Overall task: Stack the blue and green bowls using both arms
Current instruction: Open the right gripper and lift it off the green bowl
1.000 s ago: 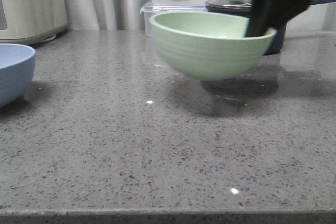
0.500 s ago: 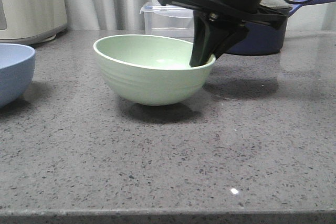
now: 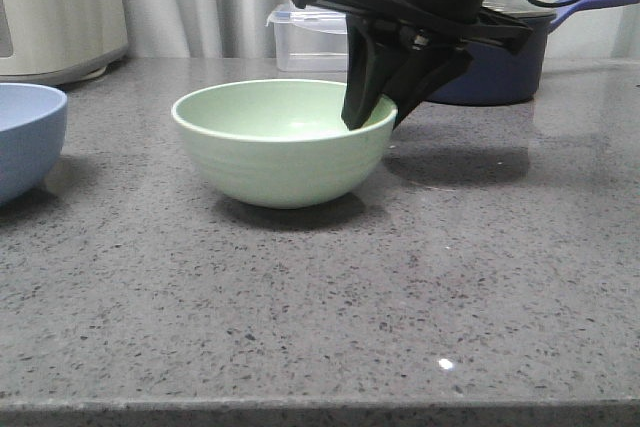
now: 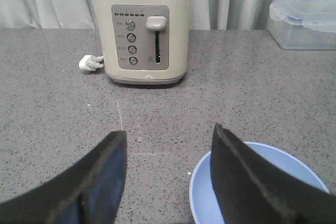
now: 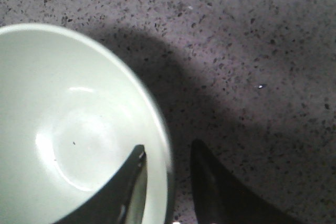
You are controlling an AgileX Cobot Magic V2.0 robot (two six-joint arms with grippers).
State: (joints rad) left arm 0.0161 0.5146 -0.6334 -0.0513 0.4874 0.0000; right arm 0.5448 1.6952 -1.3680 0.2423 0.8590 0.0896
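The pale green bowl [image 3: 280, 147] sits level on the grey counter near its middle; it also shows in the right wrist view [image 5: 73, 129]. My right gripper [image 3: 375, 119] reaches down over the bowl's right rim. One finger is inside the bowl and the other outside, with a gap to the rim [image 5: 168, 146], so it is open. The light-blue bowl [image 3: 25, 137] stands at the far left edge. My left gripper [image 4: 168, 132] hovers open and empty above the counter, its one finger over the blue bowl [image 4: 202, 192].
A cream toaster [image 4: 144, 30] with a loose plug [image 4: 89, 64] stands at the back left [image 3: 55, 7]. A clear lidded plastic box [image 3: 310, 37] and a dark navy saucepan [image 3: 490, 72] stand behind the green bowl. The counter's front edge runs along the bottom.
The right gripper carried the green bowl down and to the left, from lifted to tilted to level on the counter. Its fingers have parted at the rim. The blue bowl has not moved.
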